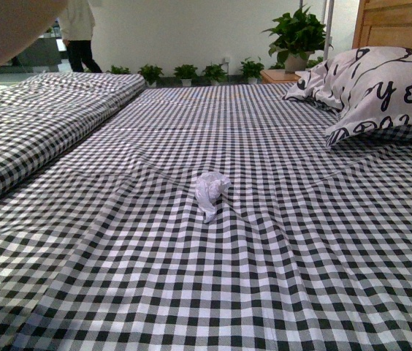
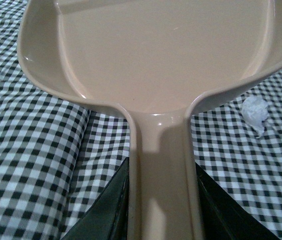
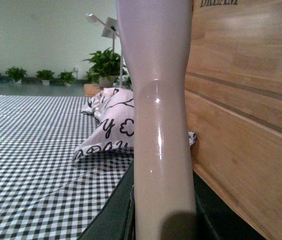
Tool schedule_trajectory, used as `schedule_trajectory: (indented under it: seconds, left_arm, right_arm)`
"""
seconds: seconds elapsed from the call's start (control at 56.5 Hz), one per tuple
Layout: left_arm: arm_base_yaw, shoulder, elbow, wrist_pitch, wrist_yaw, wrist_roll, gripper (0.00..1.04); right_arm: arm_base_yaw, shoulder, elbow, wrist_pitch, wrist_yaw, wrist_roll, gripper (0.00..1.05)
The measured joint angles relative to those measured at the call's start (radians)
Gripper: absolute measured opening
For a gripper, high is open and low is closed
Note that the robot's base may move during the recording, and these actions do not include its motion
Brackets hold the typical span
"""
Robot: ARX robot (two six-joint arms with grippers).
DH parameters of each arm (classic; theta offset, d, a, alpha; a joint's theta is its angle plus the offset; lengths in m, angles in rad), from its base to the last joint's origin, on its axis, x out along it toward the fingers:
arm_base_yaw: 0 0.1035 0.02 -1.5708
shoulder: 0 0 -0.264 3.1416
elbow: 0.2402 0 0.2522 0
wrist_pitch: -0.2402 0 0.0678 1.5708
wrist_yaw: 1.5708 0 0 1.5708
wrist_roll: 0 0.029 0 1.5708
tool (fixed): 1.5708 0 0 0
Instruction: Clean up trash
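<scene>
My left end effector (image 2: 163, 200) is closed on the handle of the pinkish dustpan (image 2: 151, 55); its dark jaws press on both sides of the handle, and the pan is held above the checked cloth of the bed (image 1: 264, 278). The wad of white tissue (image 1: 212, 191) lies on the cloth near the middle of the bed, apart from the pan, just past its rim. Further right, a black-and-white pillow (image 1: 381, 91) leans at the wooden headboard (image 3: 246, 100). My right end effector (image 3: 163, 200) is closed on a pale handle (image 3: 161, 125) that stands upright; I cannot tell which tool it belongs to.
</scene>
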State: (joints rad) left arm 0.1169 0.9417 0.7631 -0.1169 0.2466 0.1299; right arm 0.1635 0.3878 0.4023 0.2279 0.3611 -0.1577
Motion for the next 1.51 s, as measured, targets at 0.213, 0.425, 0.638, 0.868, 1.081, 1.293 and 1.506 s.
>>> schedule_trajectory:
  seconds: [0.213,0.425,0.638,0.868,1.081,1.293,1.506]
  left_arm:
    - [0.005,0.174,0.063,0.016,0.110,0.197,0.28]
    - [-0.032,0.306,0.095,-0.053,0.237,0.381,0.28]
    - [-0.070,0.353,0.096,-0.093,0.285,0.449,0.28]
    - [-0.094,0.391,0.095,-0.121,0.307,0.512,0.28]
    - [-0.096,0.410,0.072,-0.134,0.311,0.588,0.28]
    - [-0.088,0.455,0.007,-0.106,0.311,0.666,0.28]
    - [-0.075,0.486,-0.011,-0.050,0.312,0.694,0.28]
  right_arm:
    - [-0.001,0.000,0.000,0.000,-0.004,0.000,0.20]
    - [-0.001,0.000,0.000,0.000,-0.003,0.000,0.20]
    - [-0.001,0.000,0.000,0.000,-0.003,0.000,0.20]
    - [-0.001,0.000,0.000,0.000,-0.003,0.000,0.20]
    - [-0.001,0.000,0.000,0.000,-0.003,0.000,0.20]
    - [-0.001,0.000,0.000,0.000,-0.003,0.000,0.20]
    - [-0.001,0.000,0.000,0.000,-0.003,0.000,0.20]
